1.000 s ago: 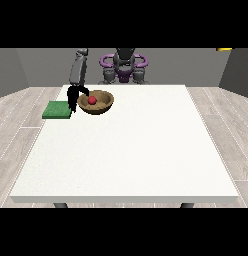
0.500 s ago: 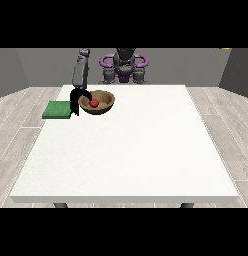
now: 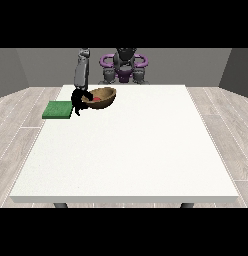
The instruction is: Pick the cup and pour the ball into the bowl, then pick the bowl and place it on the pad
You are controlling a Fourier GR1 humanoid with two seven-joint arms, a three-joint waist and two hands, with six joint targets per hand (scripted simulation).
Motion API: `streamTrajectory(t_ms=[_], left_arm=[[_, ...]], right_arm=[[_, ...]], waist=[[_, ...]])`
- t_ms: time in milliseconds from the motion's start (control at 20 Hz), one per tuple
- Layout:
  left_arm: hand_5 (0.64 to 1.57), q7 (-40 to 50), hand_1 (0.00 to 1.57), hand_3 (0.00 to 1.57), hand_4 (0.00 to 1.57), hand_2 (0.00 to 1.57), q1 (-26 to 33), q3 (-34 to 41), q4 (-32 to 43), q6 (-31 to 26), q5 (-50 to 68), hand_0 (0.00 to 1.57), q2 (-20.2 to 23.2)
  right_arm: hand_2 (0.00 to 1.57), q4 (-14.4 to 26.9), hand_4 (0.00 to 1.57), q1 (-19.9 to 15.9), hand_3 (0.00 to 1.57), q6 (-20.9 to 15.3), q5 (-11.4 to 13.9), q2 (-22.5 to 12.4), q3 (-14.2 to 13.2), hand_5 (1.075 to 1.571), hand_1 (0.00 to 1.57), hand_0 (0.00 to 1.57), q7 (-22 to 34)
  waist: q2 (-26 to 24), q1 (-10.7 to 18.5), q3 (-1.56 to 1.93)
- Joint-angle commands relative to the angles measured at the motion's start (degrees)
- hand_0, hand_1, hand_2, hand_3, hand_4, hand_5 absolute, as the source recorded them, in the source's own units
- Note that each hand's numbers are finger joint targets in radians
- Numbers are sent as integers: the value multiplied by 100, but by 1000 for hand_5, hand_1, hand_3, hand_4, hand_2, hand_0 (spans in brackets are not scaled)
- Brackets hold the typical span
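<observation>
You are looking at the hand at the view's left (image 3: pixel 77 101) gripping the near-left rim of the wooden bowl (image 3: pixel 102 96), with the fingers appearing to be curled over the rim, though the hand is small and dark, so how they lie is hard to read. The bowl is sitting at the far-left part of the white table (image 3: pixel 131 150), just beside the green pad (image 3: pixel 57 109), and the red ball (image 3: pixel 96 99) is lying inside it, so the pouring looks done and the carry to the pad is the step in hand.

To do it well, you are wanting a level lift: the bowl is tilting now, its right rim riding higher than the side in the hand, with the opening facing up and a little towards the camera. Its wide axis is running left to right across the view. Bring it up just enough to clear the pad's edge, move it to the view's left, and level it before setting it down, or the ball may roll towards the low rim. Centre it over the pad before letting go.

The other hand is not showing in this view; no cup is visible either.
</observation>
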Motion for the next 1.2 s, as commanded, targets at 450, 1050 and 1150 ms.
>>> streamTrajectory(t_ms=[450, 1050, 1150], left_arm=[[1540, -102, 0, 0, 1200, 0, 267, 188, 531, 64, -96, 0, 134], [1542, -992, 0, 0, 1203, 0, 978, 515, 1271, -214, -256, 0, 536], [1546, -876, 0, 0, 1203, 0, 887, 507, 1222, -129, -173, 0, 607]], right_arm=[[1571, -431, 1046, 53, 969, -580, 428, -1574, 324, 1557, 1571, 1571, 2637], [1571, -554, 1099, -635, 532, 612, 164, -3117, 13, 1564, 1571, 1571, 4058], [1571, -304, 1099, -715, 532, 572, 177, -3051, -54, 1564, 1571, 1571, 3959]], waist=[[-354, -562, 145], [-384, -1081, 168], [-424, -1064, 171]])
